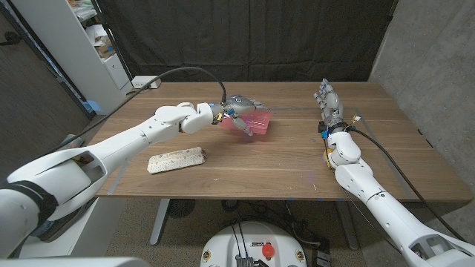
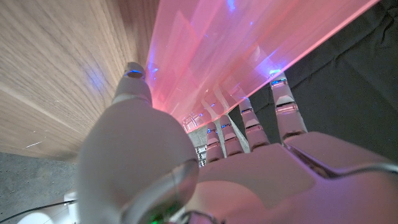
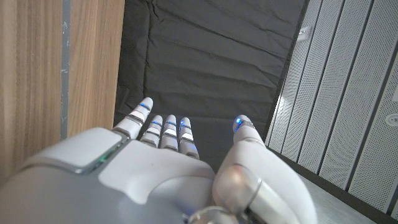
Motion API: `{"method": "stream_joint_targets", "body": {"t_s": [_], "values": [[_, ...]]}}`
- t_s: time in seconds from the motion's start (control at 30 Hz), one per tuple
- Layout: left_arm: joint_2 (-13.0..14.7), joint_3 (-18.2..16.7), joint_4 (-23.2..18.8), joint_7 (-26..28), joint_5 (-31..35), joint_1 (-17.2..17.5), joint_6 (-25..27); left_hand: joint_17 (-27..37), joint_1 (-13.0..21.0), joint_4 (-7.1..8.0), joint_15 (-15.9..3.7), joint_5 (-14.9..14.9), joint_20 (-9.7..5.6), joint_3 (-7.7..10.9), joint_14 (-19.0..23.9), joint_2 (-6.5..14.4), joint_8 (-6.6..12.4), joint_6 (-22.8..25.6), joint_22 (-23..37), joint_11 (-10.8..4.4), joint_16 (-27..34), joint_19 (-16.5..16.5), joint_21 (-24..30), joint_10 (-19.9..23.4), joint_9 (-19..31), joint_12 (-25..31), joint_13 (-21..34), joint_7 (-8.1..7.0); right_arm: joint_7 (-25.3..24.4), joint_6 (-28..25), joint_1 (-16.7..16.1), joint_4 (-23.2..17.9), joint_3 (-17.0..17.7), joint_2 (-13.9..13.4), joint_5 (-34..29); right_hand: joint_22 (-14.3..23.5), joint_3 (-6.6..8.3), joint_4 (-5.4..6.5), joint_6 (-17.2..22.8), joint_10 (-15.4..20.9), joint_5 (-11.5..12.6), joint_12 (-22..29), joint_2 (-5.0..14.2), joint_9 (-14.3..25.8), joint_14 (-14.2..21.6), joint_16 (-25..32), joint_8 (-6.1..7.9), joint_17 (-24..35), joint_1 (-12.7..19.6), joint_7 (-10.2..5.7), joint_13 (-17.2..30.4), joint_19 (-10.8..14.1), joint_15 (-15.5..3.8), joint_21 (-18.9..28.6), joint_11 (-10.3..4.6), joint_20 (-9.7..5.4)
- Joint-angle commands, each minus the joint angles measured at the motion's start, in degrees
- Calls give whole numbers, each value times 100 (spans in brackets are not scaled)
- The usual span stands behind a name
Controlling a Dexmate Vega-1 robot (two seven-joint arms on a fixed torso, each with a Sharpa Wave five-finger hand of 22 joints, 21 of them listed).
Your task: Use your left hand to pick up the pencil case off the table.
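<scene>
A translucent pink pencil case [image 1: 256,122] is at the table's far middle. My left hand [image 1: 239,106] reaches over it from the left and grips it. The left wrist view shows my thumb [image 2: 132,84] against one face of the pink case [image 2: 236,43] and my fingers [image 2: 283,106] along the opposite side. I cannot tell whether the case still touches the wood. My right hand [image 1: 329,102] hovers edge-down well above the far right of the table, fingers straight and apart, holding nothing; the right wrist view shows that hand [image 3: 161,162] beside the table's edge.
A whitish speckled oblong pouch [image 1: 177,159] lies on the wooden table [image 1: 282,167] near the front left. A white power strip [image 1: 145,83] sits at the far left corner. A shelf unit [image 1: 89,44] stands beyond the left side, and a black curtain hangs behind.
</scene>
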Motion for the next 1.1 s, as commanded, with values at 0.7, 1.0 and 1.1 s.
{"method": "stream_joint_targets", "body": {"t_s": [0.7,1.0,1.1], "values": [[135,-532,-860,-466,-120,261,157,226,1801,-350,-561,49,-778,615,403,1796,3,88,25,-19,-33,658,56,67,32,47,36,1,-157,-81,-175,-257,135,-166,-93,28,4,-36,51,14,55,33,-12,12,43,41,-1,21,-20,-16,27,-24,1,27,-16,-8],[168,-655,-1079,-531,-97,346,278,237,1800,-348,-570,49,-776,633,410,1798,-10,84,25,-18,-51,648,66,57,35,43,43,5,-156,-94,-166,-252,133,-185,-121,28,0,-34,53,19,54,35,-9,12,44,41,-1,23,-25,-15,27,-22,1,28,-14,-11],[184,-710,-1171,-529,-100,373,310,240,1798,-348,-573,48,-780,637,418,1795,-3,110,25,-18,-56,647,71,59,36,44,46,12,-160,-99,-186,-277,145,-197,-115,28,0,-34,53,19,54,34,-8,12,43,41,-1,23,-25,-21,27,-25,2,27,-4,-14]]}}
